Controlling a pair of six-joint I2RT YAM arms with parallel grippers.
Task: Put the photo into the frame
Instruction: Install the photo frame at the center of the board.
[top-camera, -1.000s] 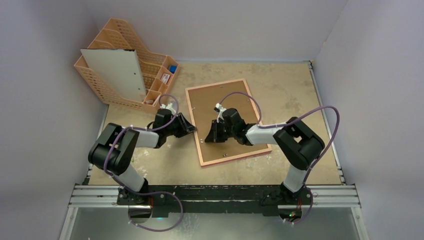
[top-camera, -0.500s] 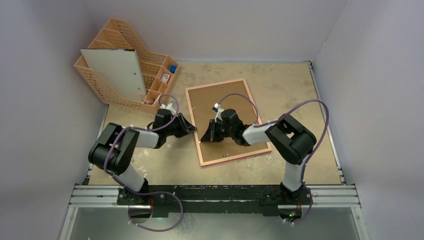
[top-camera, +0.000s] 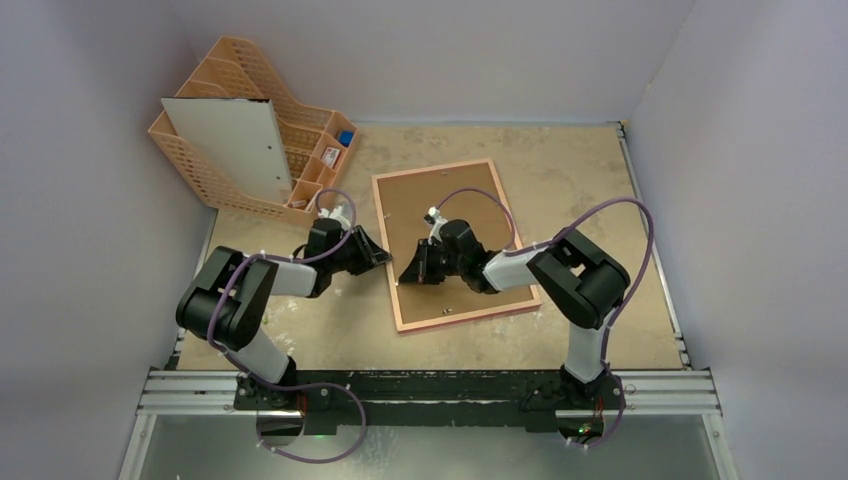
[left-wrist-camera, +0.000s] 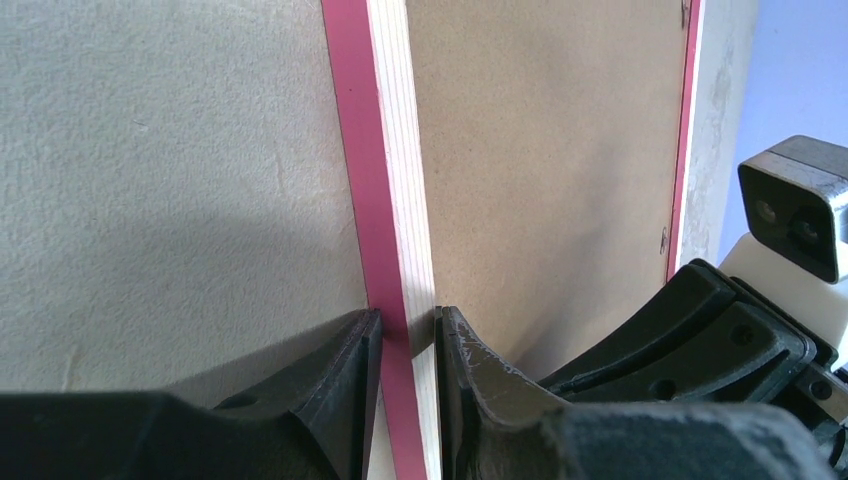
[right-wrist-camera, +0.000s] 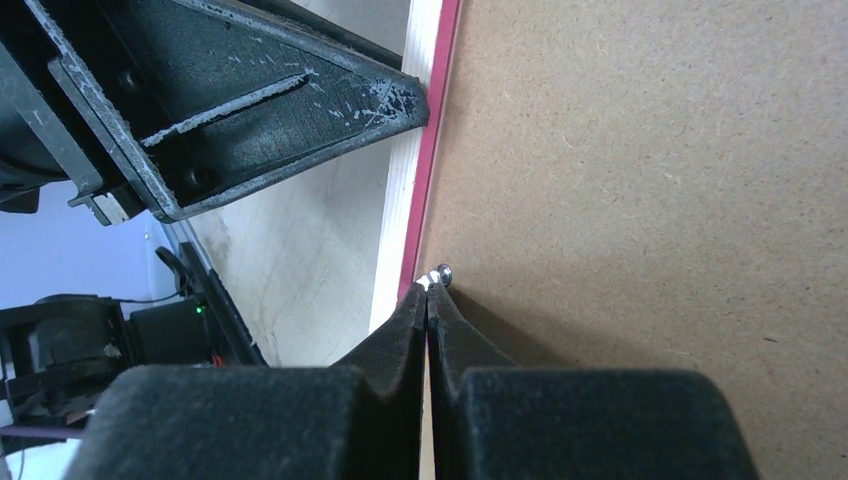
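The frame (top-camera: 465, 311) lies face down on the table, its pink-red border round a brown backing board (top-camera: 455, 215). My left gripper (top-camera: 391, 262) is shut on the frame's left rail, one finger on the pink outer side (left-wrist-camera: 350, 150), the other on the pale wood inner side. My right gripper (top-camera: 412, 268) reaches over the backing board (right-wrist-camera: 650, 150) and is shut, tips pinched on a small metal tab (right-wrist-camera: 441, 274) at the board's left edge. The photo's picture side is hidden.
An orange desk organiser (top-camera: 215, 75) stands at the back left with a white sheet (top-camera: 245, 150) leaning on it. Grey walls close in the left, back and right. The arm bases and a metal rail (top-camera: 430, 385) line the near edge.
My right gripper slid left across the backing board to its left edge and closed on the tab. The frame shifted slightly left. The left gripper kept its hold.
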